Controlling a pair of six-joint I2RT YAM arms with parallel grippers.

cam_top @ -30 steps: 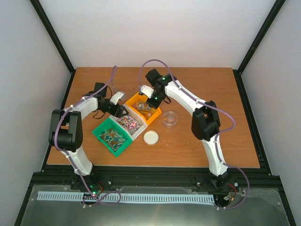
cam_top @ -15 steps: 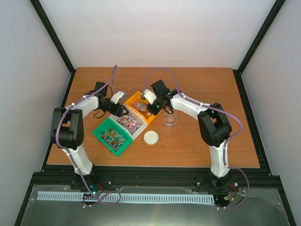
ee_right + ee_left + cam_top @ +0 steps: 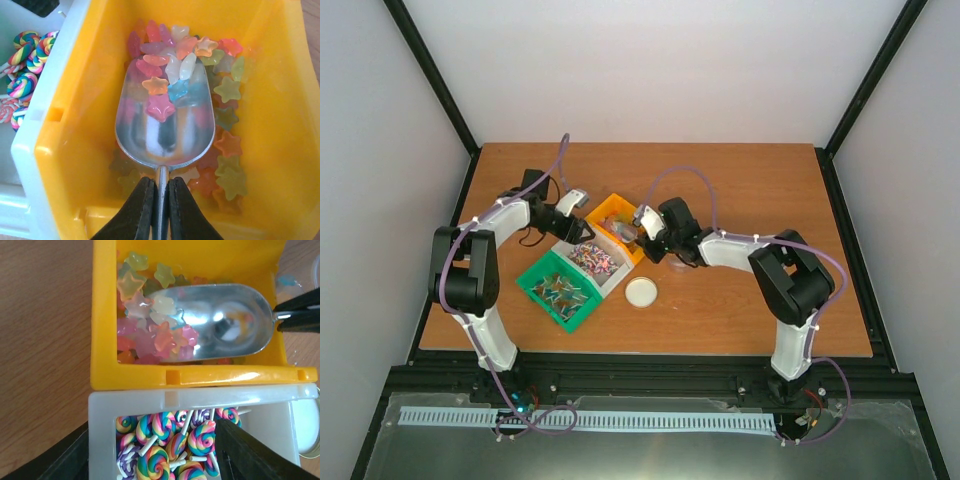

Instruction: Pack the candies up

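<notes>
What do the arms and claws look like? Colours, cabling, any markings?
The left arm and right arm match: white link shells with black joint housings. A thin purple cable loops loosely along each arm. The left claw and right claw have slim, matte black fingers. No markings are legible.

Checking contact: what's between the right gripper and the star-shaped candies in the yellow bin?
A silver metal scoop: right gripper clamps its handle, bowl lies among the star-shaped candies. Right wrist view.
</notes>
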